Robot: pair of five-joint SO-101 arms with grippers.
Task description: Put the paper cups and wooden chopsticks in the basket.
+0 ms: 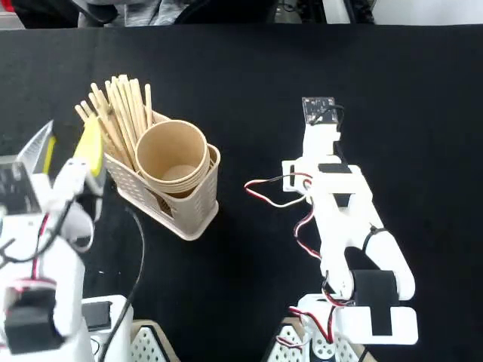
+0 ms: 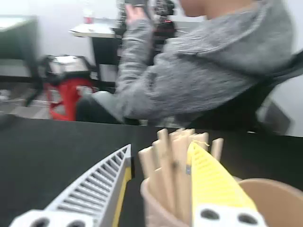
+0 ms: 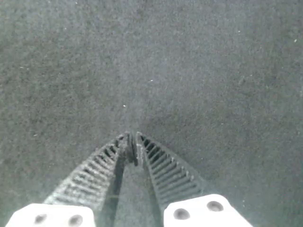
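A lab-like office room is suggested: a black-covered bench (image 1: 241, 68) is set before a white wall (image 2: 57, 21), a desk (image 2: 92, 32) and a red-framed object (image 2: 68, 92).

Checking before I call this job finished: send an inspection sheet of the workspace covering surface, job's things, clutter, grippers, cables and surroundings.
Surface: black cloth-covered table, flat.
Job's things: beige perforated plastic basket holds stacked brown paper cups and a tilted bundle of wooden chopsticks.
Clutter: nothing seen.
Grippers: left gripper open, at the basket's chopstick end, contact unclear; right gripper shut over bare cloth.
Cables: red, white and black wires loop onto the cloth mid-table; a black cable runs from near the basket toward the near edge.
Surroundings: a desk and a red-framed object in the room behind.
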